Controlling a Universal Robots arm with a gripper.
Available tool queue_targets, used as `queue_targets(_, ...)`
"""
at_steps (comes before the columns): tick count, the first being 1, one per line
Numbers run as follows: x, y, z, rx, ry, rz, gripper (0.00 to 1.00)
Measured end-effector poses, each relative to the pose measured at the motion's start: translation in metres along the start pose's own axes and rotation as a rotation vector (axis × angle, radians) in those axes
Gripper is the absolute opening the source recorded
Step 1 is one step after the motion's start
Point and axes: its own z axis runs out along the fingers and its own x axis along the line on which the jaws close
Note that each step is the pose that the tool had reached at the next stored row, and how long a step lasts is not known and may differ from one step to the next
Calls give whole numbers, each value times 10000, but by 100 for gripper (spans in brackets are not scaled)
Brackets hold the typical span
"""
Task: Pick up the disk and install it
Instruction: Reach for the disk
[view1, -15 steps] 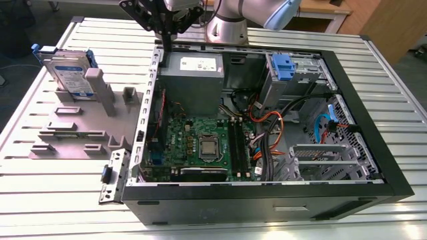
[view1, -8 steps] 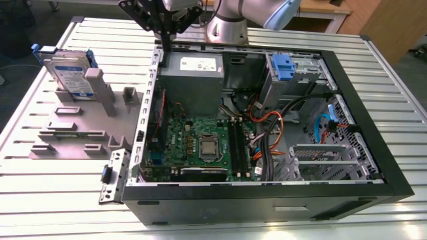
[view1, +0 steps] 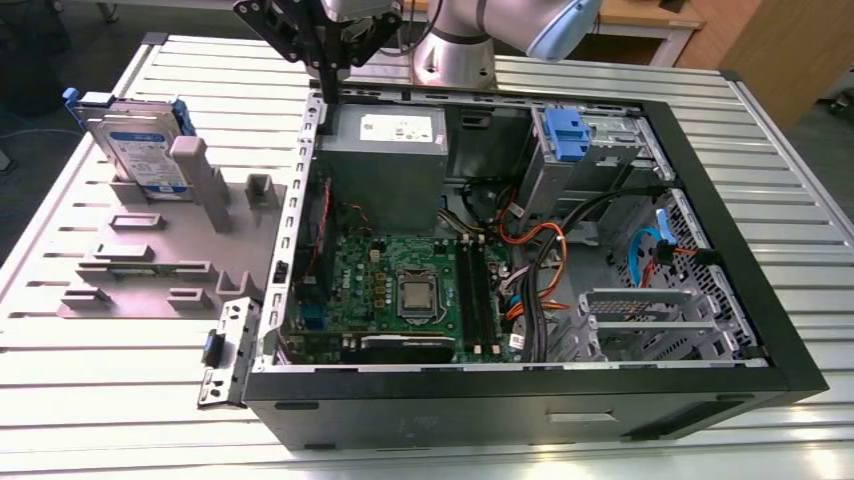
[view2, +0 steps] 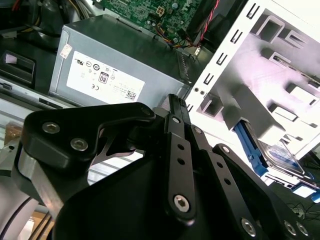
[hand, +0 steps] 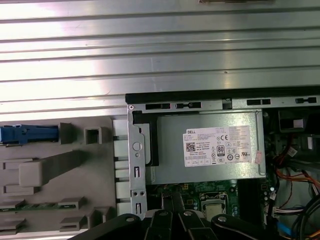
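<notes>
Disk (view1: 138, 142): flat silver rectangle, white-and-blue label on its broad face, blue plastic carrier frame around its edges.

- Pose: stands upright on one narrow edge. In the exterior view the labelled face is turned toward the camera, and the blue frame shows along the top and both sides.
- Place: seated in a slot at one corner of the grey holder (view1: 147, 265), at the exterior view's left. A tall post of the holder is just beside it.
- First wrist view: seen edge-on (hand: 27, 135), as a narrow blue strip at the holder's edge.
- Second wrist view: silver face and blue rail visible (view2: 280, 157), partly hidden behind the holder's posts.
</notes>
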Motion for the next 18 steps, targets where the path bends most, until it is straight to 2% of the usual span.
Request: queue_targets(18, 48, -3, 5, -1, -1, 1, 11)
